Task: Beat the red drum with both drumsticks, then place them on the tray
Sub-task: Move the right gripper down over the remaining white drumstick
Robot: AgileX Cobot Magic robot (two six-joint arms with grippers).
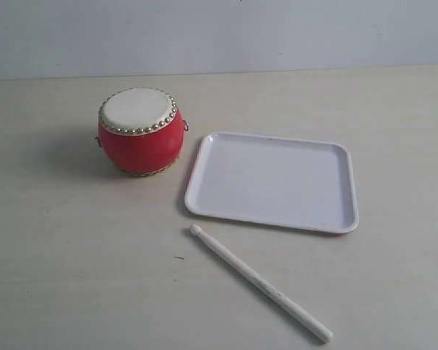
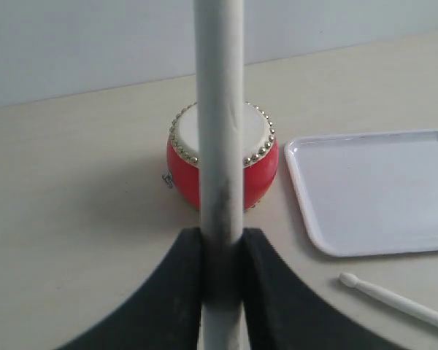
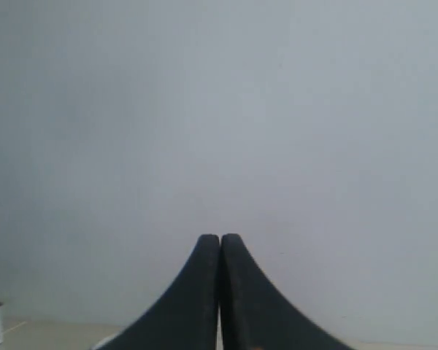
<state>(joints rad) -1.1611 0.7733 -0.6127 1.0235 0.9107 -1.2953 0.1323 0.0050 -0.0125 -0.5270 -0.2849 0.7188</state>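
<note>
Ext cam: red drum (image 1: 140, 131) sits at tray's (image 1: 274, 182) 10 o'clock, loose drumstick (image 1: 259, 281) lies at its 6, faint grey marks, unreadable.
L wrist cam: left claw (image 2: 220, 240) pinches other drumstick (image 2: 219, 109), long end out front, prob for reach to drum.
R wrist cam: right claw (image 3: 219, 292) pressed together, empty.

There is one small squat drum (image 1: 140, 131) with a glossy red body and stud-ringed cream skin, and one flat white rectangular plastic tray (image 1: 277, 179) with rounded corners. Long thin off-white sticks number two: one drumstick (image 1: 259, 283) on the pale desk (image 1: 73, 255), the other drumstick (image 2: 219, 109) in the jaws of the left gripper (image 2: 220, 244). Grippers with black jaws also number two, counting the right gripper (image 3: 220, 244).
</note>
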